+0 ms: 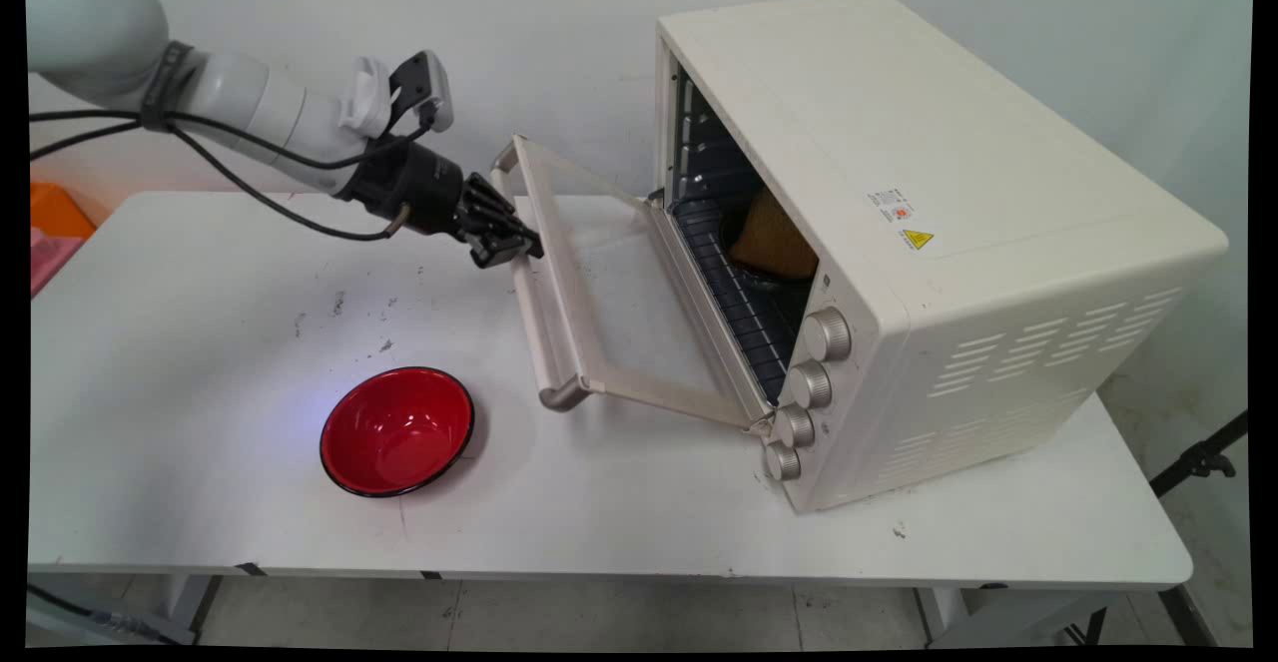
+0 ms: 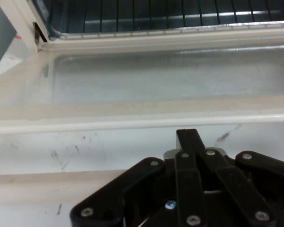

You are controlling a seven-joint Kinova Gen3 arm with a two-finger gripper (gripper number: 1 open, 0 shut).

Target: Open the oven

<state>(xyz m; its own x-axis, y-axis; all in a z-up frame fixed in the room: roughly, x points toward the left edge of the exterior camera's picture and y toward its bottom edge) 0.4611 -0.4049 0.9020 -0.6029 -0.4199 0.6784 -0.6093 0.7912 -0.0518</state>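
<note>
A cream toaster oven (image 1: 929,243) stands on the right of the white table (image 1: 200,342), its glass door (image 1: 619,313) hanging open toward the left. My gripper (image 1: 521,243) is shut, with nothing between its fingers, and sits at the upper part of the door's handle bar (image 1: 544,323). In the hand view the closed fingertips (image 2: 188,137) reach over the handle bar (image 2: 47,189) toward the door's edge (image 2: 132,124); contact cannot be told. A tan, bread-like thing (image 1: 774,238) lies on the oven's rack (image 1: 744,313).
A red bowl (image 1: 397,430) with a black rim sits empty on the table, below and left of the door. Four knobs (image 1: 809,382) run down the oven's front. Orange and pink things (image 1: 55,228) lie past the table's left edge.
</note>
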